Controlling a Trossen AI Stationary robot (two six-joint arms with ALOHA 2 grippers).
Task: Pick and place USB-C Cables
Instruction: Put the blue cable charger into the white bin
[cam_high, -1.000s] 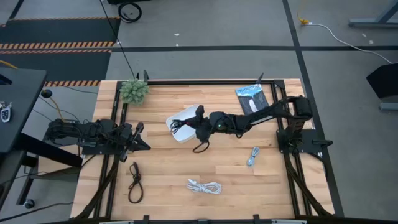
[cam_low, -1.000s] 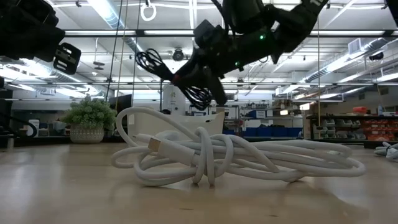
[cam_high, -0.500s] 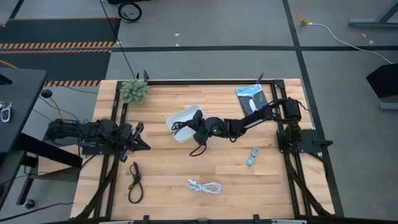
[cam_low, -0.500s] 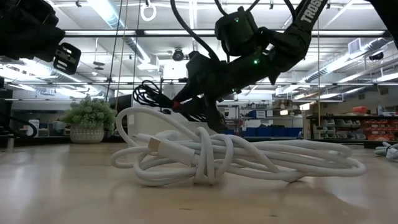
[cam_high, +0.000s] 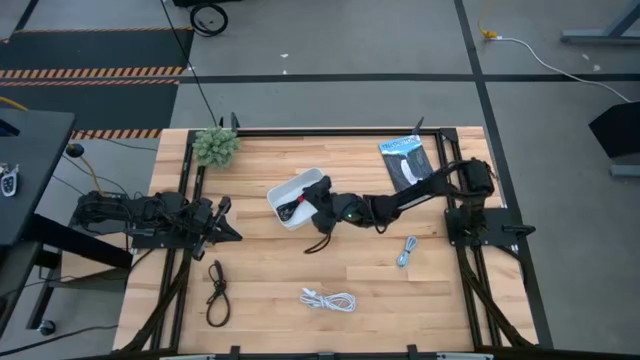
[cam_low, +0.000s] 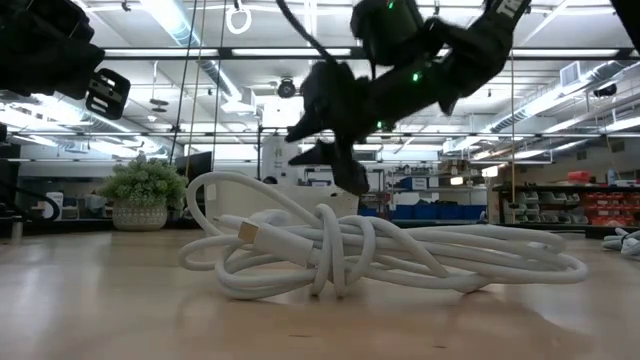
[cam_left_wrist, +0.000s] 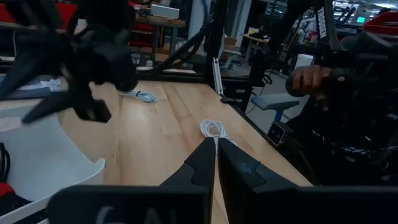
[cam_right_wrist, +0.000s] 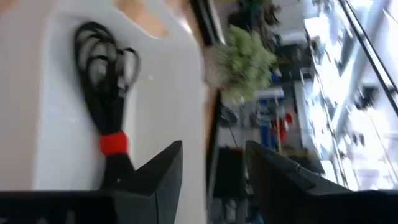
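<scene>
High view: we see the right gripper over the white bin, black cable w/ red tie lying inside. Left gripper waits at table's left edge, fingers closed.

Low view: right gripper hangs empty above the white cable.

Right wrist view: fingers parted, nothing held; black cable in bin, released.

Next, we judge: grey-blue cable lies nearest the right arm, its long axis running diagonally.

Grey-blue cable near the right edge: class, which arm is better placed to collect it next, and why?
Right. The right gripper, open beside the white bin, shares the grey-blue cable's side; the left gripper is farther away.
</scene>
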